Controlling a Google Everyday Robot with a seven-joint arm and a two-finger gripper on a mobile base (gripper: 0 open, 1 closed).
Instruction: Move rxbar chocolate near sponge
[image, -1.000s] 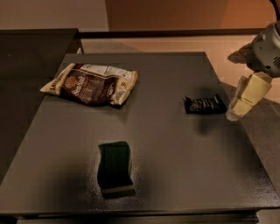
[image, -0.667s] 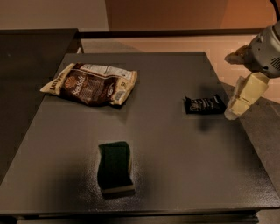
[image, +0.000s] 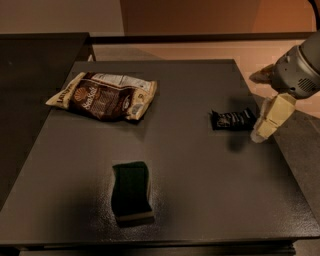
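The rxbar chocolate is a small flat black wrapper with white lettering, lying on the right part of the dark table. The sponge has a dark green top and a pale base and sits near the table's front, left of centre. My gripper comes in from the right edge. Its cream-coloured fingers hang just right of the bar's right end, close above the table. It holds nothing that I can see.
A large brown-and-cream chip bag lies at the back left of the table. A dark counter stands to the left. A lighter floor or surface shows behind the table.
The gripper has shifted slightly to the left, toward the bar's right end. The bar, sponge and chip bag have not moved.
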